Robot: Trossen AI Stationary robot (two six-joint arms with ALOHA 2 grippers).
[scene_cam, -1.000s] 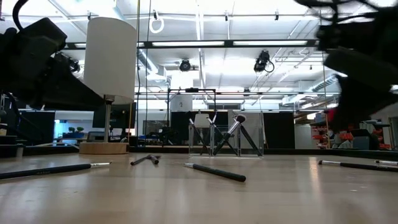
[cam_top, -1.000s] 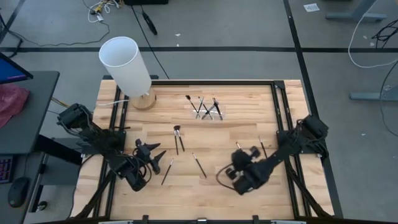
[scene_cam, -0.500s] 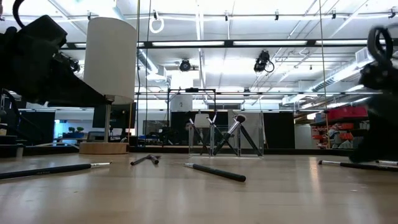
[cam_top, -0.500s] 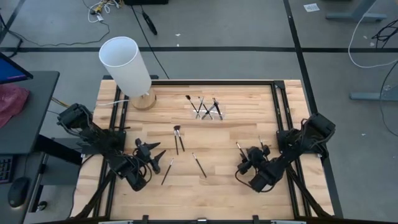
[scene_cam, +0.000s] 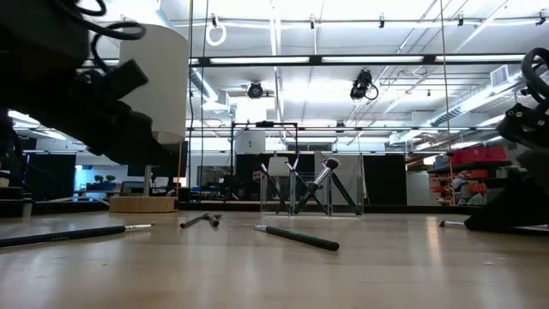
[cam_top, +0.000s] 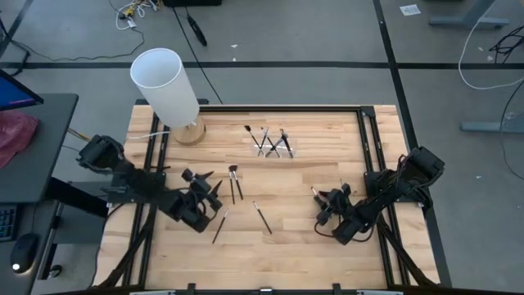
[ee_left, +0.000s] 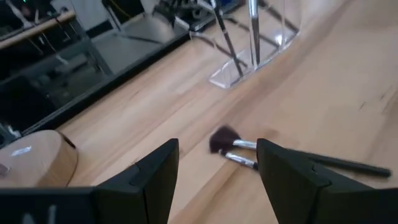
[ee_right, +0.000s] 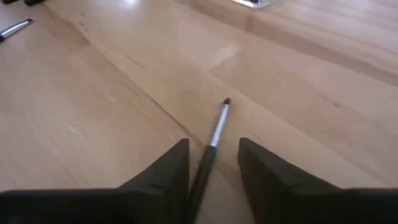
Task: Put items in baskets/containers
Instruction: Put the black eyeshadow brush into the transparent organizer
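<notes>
Brushes scattered on the wooden table (cam_top: 327,135), both grippers low over them
Right gripper (ee_right: 211,163) sits at the table's right side, its fingers (ee_right: 160,179) parted and straddling the handle of a slim silver-ferruled brush (ee_right: 214,127) without clamping it. Left gripper (ee_left: 216,177) hangs released over the left-centre, fingers spread, with a pair of brushes (ee_left: 236,146) lying just ahead, one fluffy-tipped. Clear holder (cam_top: 274,146) stands at the far middle with several brushes leaning inside, near the white cylinder (cam_top: 166,82). Two more brushes (cam_top: 262,217) lie loose between the arms
</notes>
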